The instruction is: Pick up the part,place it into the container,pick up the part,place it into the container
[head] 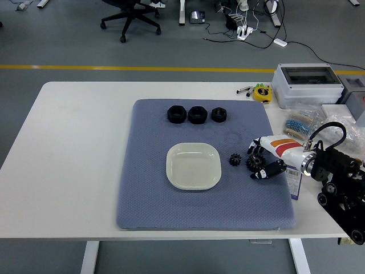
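Right robot hand [263,162] half-curled around larger gear [255,162], fingers either side, grip not yet closed. Risk: fingers nudge the smaller gear [234,160] just beside it, or pinch slips. Dish [193,166] empty on mat [148,200]. Count: two gears, three black nuts [196,114], one dish.

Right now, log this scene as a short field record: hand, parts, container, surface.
right hand: over the mat's right side, fingers curled around the larger gear, grasp not confirmed
larger gear: on the mat, between the fingers
smaller gear: on the mat, left of the larger gear, untouched
container: cream dish, mid-mat, nothing in it
other parts: three black nuts in a row at the mat's far edge
surface: blue-grey mat on white table
left hand: not in view
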